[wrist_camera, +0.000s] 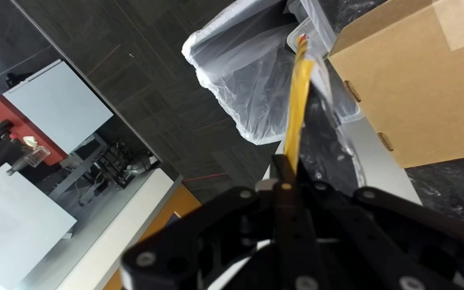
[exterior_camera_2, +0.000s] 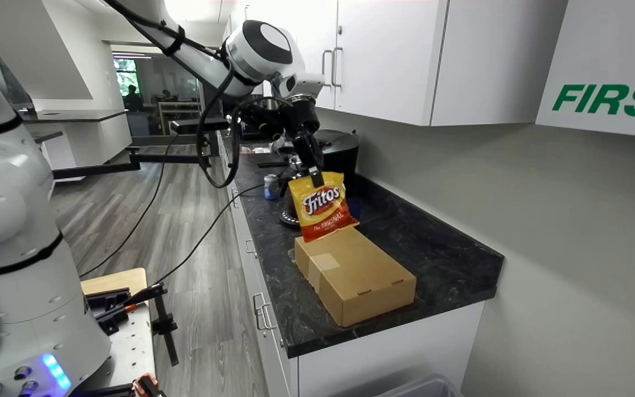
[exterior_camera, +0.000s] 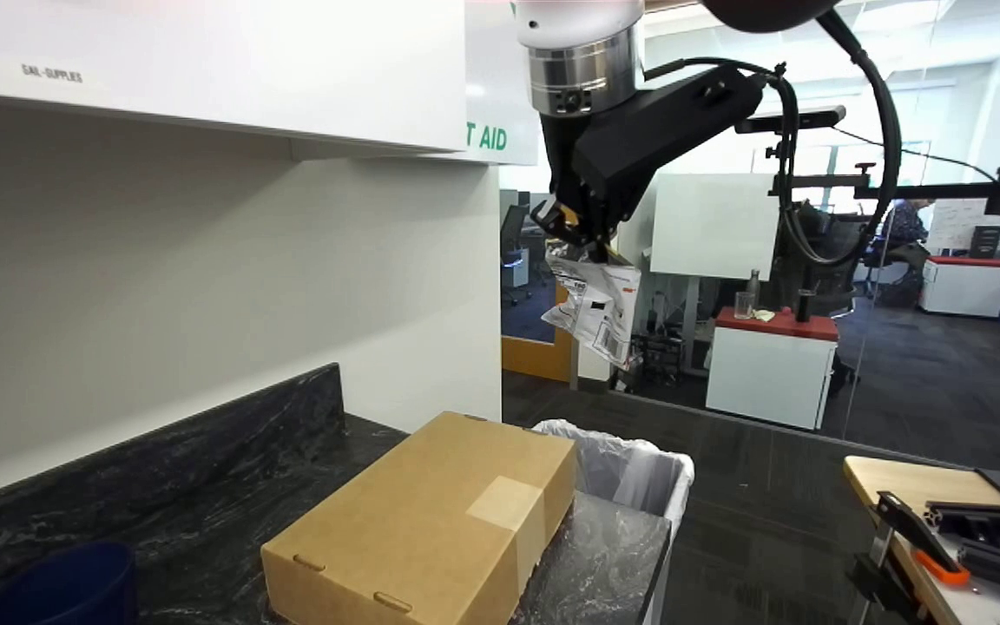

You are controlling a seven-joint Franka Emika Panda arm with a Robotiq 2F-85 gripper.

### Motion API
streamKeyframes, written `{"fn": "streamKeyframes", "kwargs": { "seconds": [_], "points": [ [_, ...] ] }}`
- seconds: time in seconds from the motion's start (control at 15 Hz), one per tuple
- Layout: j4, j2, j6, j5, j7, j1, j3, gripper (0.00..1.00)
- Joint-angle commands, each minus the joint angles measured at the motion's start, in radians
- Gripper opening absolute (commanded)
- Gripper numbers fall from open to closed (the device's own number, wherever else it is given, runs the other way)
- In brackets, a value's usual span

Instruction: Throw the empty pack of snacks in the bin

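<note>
The snack pack is a yellow and red Fritos bag, and its silvery back faces the camera in an exterior view. My gripper is shut on the bag's top edge, and the bag hangs down in the air, higher than the box. In the wrist view the bag is seen edge-on, pinched between the fingertips. The grey bin with its translucent liner stands on the floor at the counter's end. In the wrist view the bin lies beyond the bag, which covers part of it.
A brown cardboard box lies on the dark counter, beside the bin. White cabinets hang above the counter. A blue cup stands on the counter. A table with tools stands on the bin's other side.
</note>
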Motion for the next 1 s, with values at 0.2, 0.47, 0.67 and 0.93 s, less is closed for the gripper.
{"fn": "streamKeyframes", "kwargs": {
  "seconds": [0.2, 0.47, 0.67, 0.93],
  "points": [
    [-0.062, -0.087, 0.056, -0.006, -0.076, -0.076, -0.048, 0.0],
    [-0.036, -0.058, 0.121, -0.004, -0.147, -0.126, -0.101, 0.0],
    [-0.018, -0.034, 0.176, 0.005, -0.209, -0.174, -0.149, 0.0],
    [-0.011, -0.014, 0.247, 0.028, -0.277, -0.232, -0.209, 0.0]
  ]
}}
